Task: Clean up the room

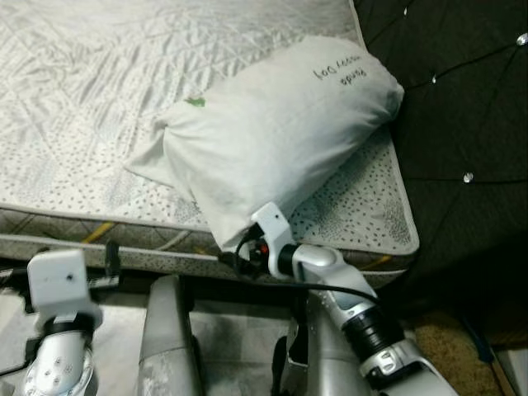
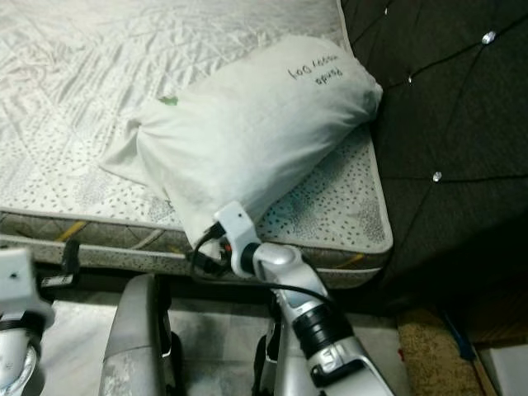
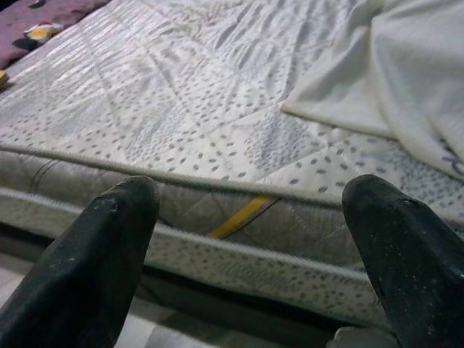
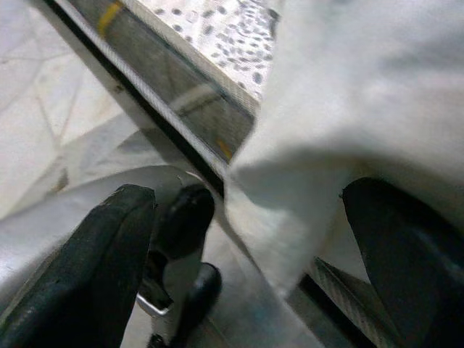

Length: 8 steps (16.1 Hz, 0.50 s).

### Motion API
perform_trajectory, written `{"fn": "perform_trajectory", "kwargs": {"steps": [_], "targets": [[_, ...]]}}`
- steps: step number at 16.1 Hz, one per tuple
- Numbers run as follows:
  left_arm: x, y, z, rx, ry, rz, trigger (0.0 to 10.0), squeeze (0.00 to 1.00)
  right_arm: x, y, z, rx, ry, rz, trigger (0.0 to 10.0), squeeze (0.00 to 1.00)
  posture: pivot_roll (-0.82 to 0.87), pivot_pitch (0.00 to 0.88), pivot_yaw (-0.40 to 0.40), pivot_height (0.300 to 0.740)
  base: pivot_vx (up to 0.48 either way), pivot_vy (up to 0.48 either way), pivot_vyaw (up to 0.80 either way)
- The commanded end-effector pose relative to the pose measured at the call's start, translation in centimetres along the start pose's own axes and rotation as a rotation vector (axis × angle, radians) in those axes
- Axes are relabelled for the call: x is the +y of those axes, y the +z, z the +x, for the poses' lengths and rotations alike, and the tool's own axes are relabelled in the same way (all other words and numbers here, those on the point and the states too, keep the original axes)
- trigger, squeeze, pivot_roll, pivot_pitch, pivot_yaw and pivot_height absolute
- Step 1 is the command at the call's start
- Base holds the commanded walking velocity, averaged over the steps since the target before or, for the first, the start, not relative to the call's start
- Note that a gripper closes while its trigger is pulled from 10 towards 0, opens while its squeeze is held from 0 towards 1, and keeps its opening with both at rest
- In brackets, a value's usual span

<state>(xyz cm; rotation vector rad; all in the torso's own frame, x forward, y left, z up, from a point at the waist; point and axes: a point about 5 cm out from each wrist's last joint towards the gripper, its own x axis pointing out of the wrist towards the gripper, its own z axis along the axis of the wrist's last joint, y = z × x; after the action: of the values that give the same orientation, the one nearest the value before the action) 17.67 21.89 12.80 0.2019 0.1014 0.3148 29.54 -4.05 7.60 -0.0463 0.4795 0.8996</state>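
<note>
A white pillow (image 1: 280, 124) with handwriting on its cover lies on the right end of the quilted mattress (image 1: 82, 99). Its near corner hangs over the front edge. My right gripper (image 4: 246, 210) is at that corner, fingers spread wide with the pillow's fabric (image 4: 362, 94) between them, not pinched. The right wrist (image 1: 272, 227) sits just below the pillow. My left gripper (image 3: 254, 196) is open and holds nothing, low in front of the mattress side, left of the pillow.
A dark tufted headboard (image 1: 462, 99) stands right of the mattress. Pale tiled floor (image 4: 43, 94) lies below the bed frame, with a brown rug (image 1: 445, 346) at the lower right. Purple patterned fabric lies on the mattress, toward its left end.
</note>
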Motion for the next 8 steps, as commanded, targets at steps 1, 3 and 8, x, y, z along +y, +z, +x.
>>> {"fn": "perform_trajectory", "kwargs": {"steps": [1, 3, 8], "targets": [[-0.5, -0.5, 0.0, 0.032, -0.009, -0.003, 10.0, 0.0, -1.2, -0.4, -0.7, 0.025, -0.041, 0.019, 10.0, 0.0, 0.19, 0.168, -0.098, 0.541, 0.0, 0.0, 0.0], [-0.8, -0.6, 0.1, 0.038, -0.021, -0.009, 10.0, 0.0, -2.8, -0.8, -2.2, 0.064, -0.066, 0.021, 10.0, 0.0, 0.18, 0.16, -0.099, 0.541, 0.0, 0.0, 0.0], [-1.3, -1.0, 0.5, 0.057, -0.029, -0.018, 10.0, 0.0, -4.9, 1.2, -3.3, 0.011, -0.192, 0.072, 10.0, 0.0, 0.16, 0.138, -0.094, 0.541, 0.0, 0.0, 0.0]]}}
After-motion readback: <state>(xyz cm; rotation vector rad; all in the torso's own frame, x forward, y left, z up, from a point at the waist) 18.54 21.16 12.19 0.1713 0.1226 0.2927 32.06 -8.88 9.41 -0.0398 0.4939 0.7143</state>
